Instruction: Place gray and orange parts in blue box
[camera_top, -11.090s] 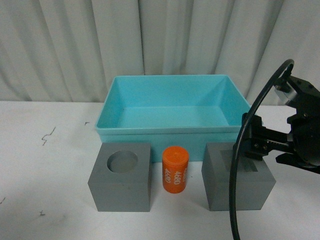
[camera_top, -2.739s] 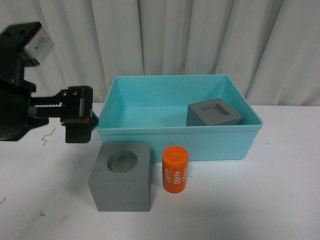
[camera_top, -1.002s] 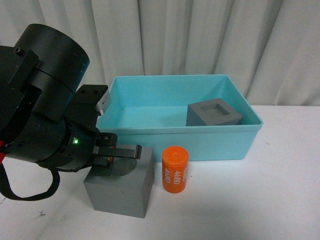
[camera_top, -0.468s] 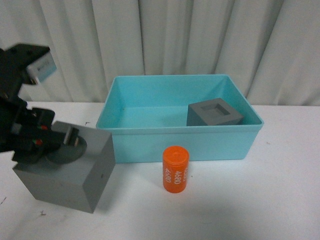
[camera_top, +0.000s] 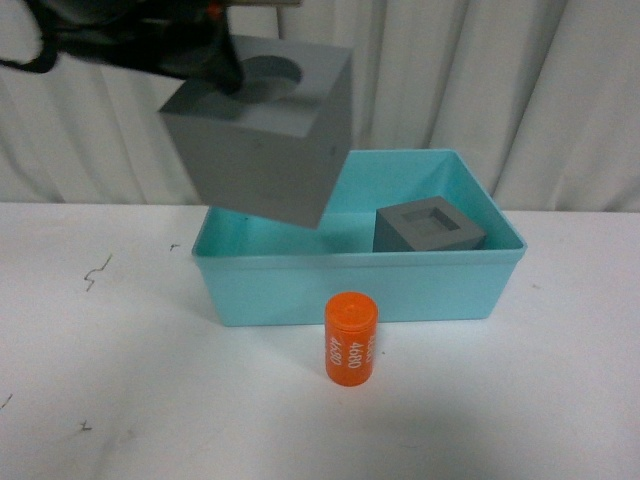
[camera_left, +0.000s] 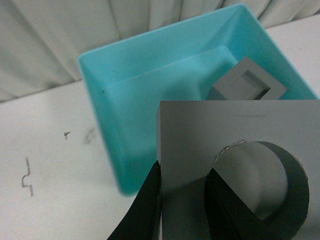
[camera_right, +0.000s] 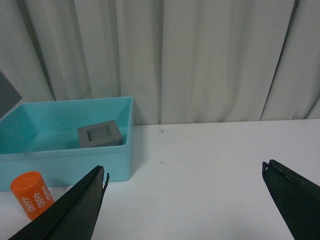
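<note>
My left gripper is shut on the gray cube with the round hole and holds it high over the left part of the blue box. In the left wrist view one finger sits in the cube's hole and the other against its outer side, with the box below. The gray cube with the square recess lies inside the box at its right. The orange cylinder with white digits stands on the table in front of the box. My right gripper is open and empty over the table right of the box.
The white table has small dark marks at the left. A pale curtain hangs behind the box. The right wrist view also shows the recessed cube and the orange cylinder.
My left gripper has lifted the cube with the round hole from low at the left up and to the right, over the box's left part. The cylinder and the other cube have not moved.
</note>
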